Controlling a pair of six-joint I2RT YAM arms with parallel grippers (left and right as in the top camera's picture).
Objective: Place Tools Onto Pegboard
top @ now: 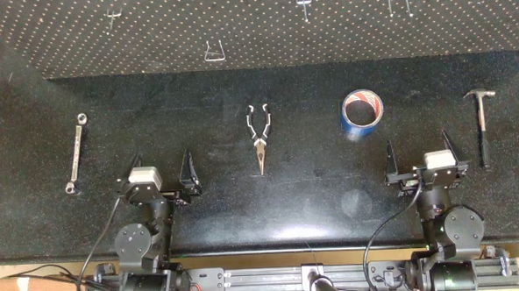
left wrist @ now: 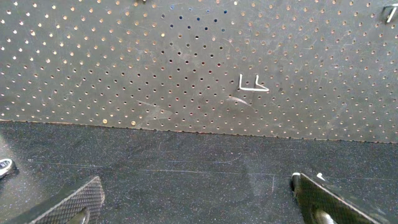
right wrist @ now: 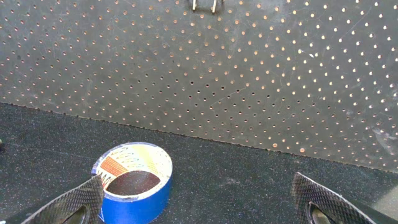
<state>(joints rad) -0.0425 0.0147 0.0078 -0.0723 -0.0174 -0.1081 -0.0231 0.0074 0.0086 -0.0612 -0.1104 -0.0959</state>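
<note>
Nothing had been hung yet, so the whole task was still ahead. All four tools lay on the black desk (top: 315, 204) in a row in front of the pegboard (top: 237, 28). Seen from above and taking the middle of the desk as the dial's centre, the wrench (top: 76, 153) lay out toward 9 o'clock and the pliers (top: 259, 137) close to centre. The blue tape roll (top: 362, 113) lay flat toward 2 o'clock, and the hammer (top: 482, 127) lay far toward 3 o'clock. The pegboard's wire hooks, among them the low hook (top: 214, 51) at 11 o'clock of the pliers, carried nothing.

The left pincer (top: 162, 158) sat released and empty at about 3 o'clock of the wrench, apart from it. The right pincer (top: 416, 141) was likewise spread wide and held nothing. The tape roll sat just ahead of it at roughly 11 o'clock, and the hammer at its 3 o'clock. Four pick-and-hang rounds looked to be left.
</note>
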